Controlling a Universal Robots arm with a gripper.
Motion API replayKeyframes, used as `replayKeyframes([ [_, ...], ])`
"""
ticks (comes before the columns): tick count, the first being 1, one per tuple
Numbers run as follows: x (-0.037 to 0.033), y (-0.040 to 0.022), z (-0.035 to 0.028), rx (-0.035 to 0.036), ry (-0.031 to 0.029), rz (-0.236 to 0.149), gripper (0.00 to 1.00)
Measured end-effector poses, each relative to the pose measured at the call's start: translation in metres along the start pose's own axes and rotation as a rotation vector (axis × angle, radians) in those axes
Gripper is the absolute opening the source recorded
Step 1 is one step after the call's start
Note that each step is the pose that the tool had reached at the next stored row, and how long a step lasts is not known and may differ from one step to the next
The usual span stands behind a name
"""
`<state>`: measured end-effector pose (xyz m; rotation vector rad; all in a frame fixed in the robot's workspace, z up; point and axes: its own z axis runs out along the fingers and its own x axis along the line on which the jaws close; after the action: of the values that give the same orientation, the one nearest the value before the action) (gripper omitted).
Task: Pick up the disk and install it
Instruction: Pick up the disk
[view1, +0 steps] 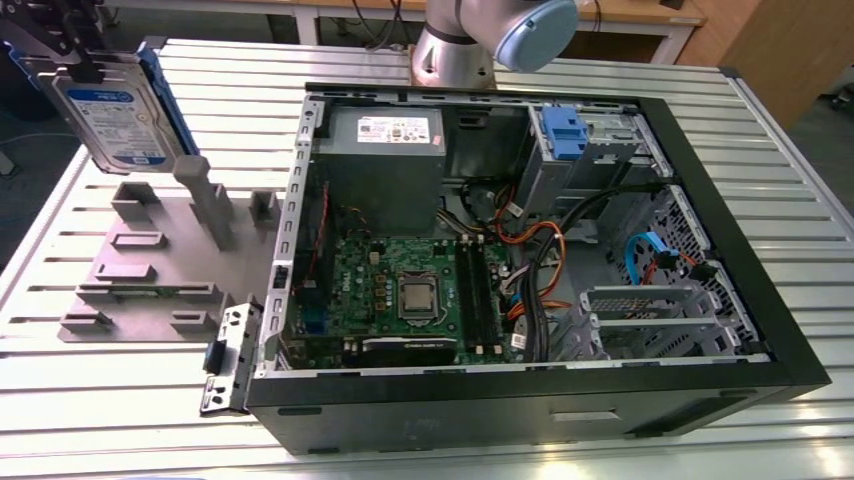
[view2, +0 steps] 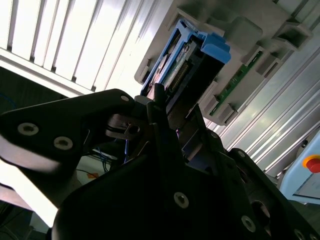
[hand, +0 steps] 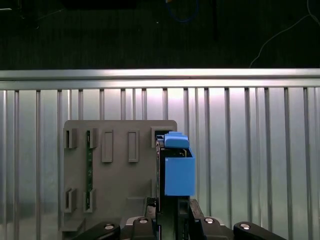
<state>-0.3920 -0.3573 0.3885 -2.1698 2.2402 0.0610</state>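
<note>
The black front edge of the open computer case (view1: 534, 395) lies closest, resting on a slatted metal table (view1: 107, 420). Well to the left of the case and above the table, the gripper (view1: 83, 62) has its jaws clamped on the disk (view1: 114, 115) and holds it upright in the air, the white-and-blue label facing the exterior view and the blue carrier running along its edges. Under the disk, just left of the case, a grey fixture plate (view1: 147, 270) with upright posts and slots lies flat on the table. In the first wrist view the disk (hand: 177, 165) shows edge-on over the fixture plate (hand: 117, 175), with the gripper (hand: 170, 222) closed on it from both sides. In the second wrist view the same grip shows from above, with the disk (view2: 190, 65) standing out of the gripper (view2: 170, 107) toward the fixture plate (view2: 245, 30). Inside the case, the grey power supply (view1: 384, 150) fills the far left corner and the green motherboard (view1: 400, 290) lies below it. A bundle of orange and black cables (view1: 547, 240) runs through the middle. To their right, at the far wall of the case, stands the drive cage (view1: 574, 135) with its blue clip. Behind the case rises the arm (view1: 481, 40).
</note>
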Motion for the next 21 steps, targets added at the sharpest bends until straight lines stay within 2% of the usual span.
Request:
replayKeyframes([
  [5, 0.0000, 0.0000, -0.0005, -0.0002, -0.0020, 0.000, 0.35],
  [8, -0.0002, 0.0001, -0.0032, -0.0003, -0.0032, 0.000, 0.35],
  [11, -0.0002, 0.0001, -0.0058, -0.0001, -0.0035, 0.000, 0.35],
  [21, -0.0003, 0.0001, -0.0076, -0.0004, -0.0032, 0.000, 0.35],
])
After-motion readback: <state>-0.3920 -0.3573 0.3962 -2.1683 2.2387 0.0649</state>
